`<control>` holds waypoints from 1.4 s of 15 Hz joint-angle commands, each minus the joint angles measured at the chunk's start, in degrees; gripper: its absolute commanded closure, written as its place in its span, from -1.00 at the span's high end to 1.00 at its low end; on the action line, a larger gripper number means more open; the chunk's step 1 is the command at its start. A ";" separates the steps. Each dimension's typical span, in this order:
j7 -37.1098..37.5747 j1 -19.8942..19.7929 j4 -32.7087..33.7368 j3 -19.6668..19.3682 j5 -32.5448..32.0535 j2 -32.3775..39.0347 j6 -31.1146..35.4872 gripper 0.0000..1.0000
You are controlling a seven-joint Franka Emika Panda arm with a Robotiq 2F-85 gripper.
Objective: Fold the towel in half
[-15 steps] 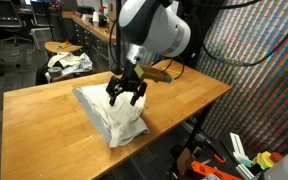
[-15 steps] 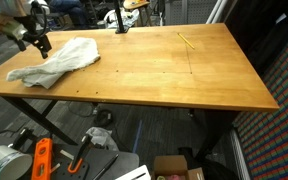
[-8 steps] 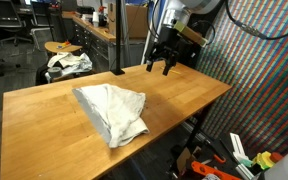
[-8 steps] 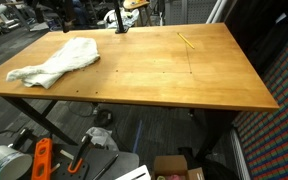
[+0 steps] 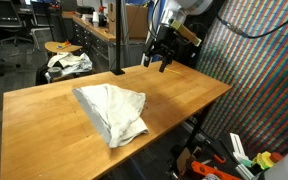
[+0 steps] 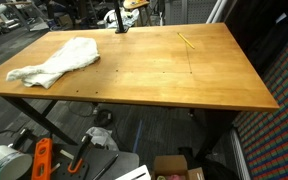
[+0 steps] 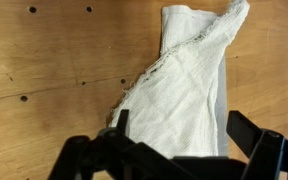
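The towel (image 5: 112,112) lies bunched on the wooden desk (image 5: 39,125), nearer one end than the middle. In an exterior view its long axis runs on a slant from a low, flat tail by the desk's edge up to a broader, rumpled end further in (image 6: 56,62). In the wrist view it runs nearly top to bottom (image 7: 189,85), leaning a little, with a frayed edge crossing it diagonally. My pincer (image 5: 162,58) hangs high above the desk's far side, well apart from the cloth. Its fingers are spread with nothing between them (the wrist view shows the same gap (image 7: 184,135)).

The dark pincer body covers the towel's lower end in the wrist view, and the frame cuts off its top end. I cannot tell how many layers the cloth lies in. A thin yellow stick (image 6: 186,40) lies far along the desk, too small to name.
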 commanded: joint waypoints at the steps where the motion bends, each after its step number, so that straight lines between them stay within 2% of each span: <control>1: 2.57 3.45 3.28 -0.53 -0.10 5.56 4.22 1.00; 8: 4.07 5.14 5.11 0.02 3.15 13.94 21.01 1.00; 15: 6.11 4.29 6.78 -0.27 0.59 20.07 24.16 1.00; 21: 5.99 3.55 6.48 -0.14 -0.02 21.86 25.79 1.00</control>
